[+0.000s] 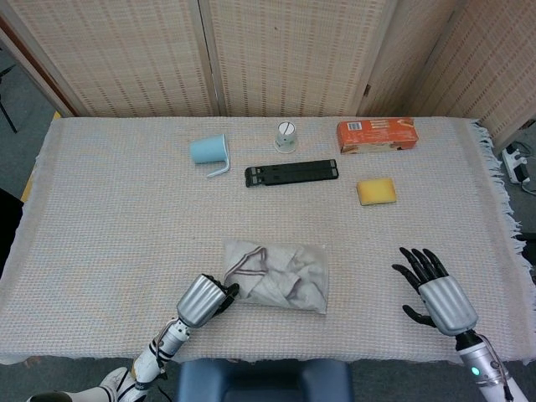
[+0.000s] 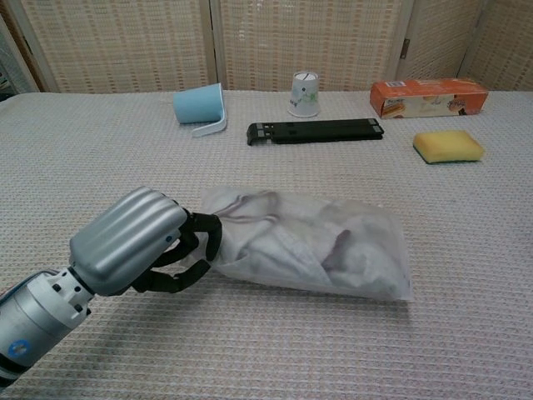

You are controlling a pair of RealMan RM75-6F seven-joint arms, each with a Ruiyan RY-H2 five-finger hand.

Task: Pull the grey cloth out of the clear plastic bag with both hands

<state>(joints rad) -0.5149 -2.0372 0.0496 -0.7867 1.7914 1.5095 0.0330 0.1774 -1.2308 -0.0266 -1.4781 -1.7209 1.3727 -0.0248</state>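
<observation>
At the near edge of the table, the left hand [image 2: 137,242] has its dark fingers [image 2: 202,242] curled in against the left end of the clear plastic bag [image 2: 366,250]; whether they pinch the film or the cloth's edge, or merely press on it, cannot be told from either camera. The bag lies flat on the woven tablecloth [image 1: 109,218] with its long axis running left to right, and the grey cloth [image 2: 275,237] is bunched inside it, a dark-trimmed fold showing nearest the left hand. The right hand [image 1: 437,293] hovers over the cloth-covered table to the bag's right, fingers spread and holding nothing, well apart from the bag's far end. So the left hand is already at the bag, and the right hand likely has to cross leftward along the bag's axis to take hold of its other end. Farther back stand a black folding stand [image 1: 292,173], a yellow sponge [image 1: 376,191], a light blue cup [image 1: 208,151] on its side, a paper cup [image 1: 286,136] and an orange box [image 1: 377,134].
</observation>
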